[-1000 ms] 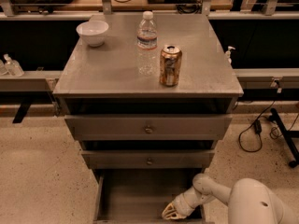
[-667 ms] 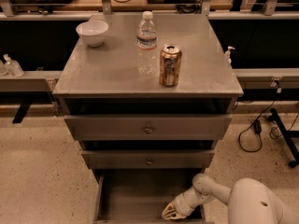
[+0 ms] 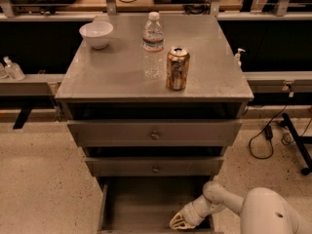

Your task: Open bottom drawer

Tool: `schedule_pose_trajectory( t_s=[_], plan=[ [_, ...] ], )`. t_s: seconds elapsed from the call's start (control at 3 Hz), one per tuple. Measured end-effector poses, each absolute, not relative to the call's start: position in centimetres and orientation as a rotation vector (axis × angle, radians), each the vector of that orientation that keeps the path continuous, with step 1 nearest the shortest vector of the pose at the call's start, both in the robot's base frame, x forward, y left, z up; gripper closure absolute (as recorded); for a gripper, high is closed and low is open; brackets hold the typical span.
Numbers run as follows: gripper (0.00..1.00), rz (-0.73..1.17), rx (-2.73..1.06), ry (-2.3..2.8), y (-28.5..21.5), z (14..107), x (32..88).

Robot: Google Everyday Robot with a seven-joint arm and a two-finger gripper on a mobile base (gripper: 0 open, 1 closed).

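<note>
Grey surface carrying, left to right, bowl, bottle, can. Bottom drawer, lowest of three, slid out toward the camera, width running left–right. Hand at its right front corner; whether it grips anything cannot be told.

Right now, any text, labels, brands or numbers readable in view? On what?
None can be read.
Bottle label: print too blurred to read.
Can: print too blurred to read.
Bowl: no marking seen.
Hand, low at the front right of the open bottom drawer: no marking seen.
</note>
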State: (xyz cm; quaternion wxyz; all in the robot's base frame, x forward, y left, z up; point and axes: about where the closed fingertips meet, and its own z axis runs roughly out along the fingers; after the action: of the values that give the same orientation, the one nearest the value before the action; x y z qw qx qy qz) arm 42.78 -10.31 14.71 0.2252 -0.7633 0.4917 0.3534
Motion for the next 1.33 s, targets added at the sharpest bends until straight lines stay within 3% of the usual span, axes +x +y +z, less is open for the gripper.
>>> schedule_pose_trajectory(
  t_s=[1.33],
  plan=[
    [1.0, 0.975, -2.105, 1.356, -10.32, 14.71, 42.82]
  ],
)
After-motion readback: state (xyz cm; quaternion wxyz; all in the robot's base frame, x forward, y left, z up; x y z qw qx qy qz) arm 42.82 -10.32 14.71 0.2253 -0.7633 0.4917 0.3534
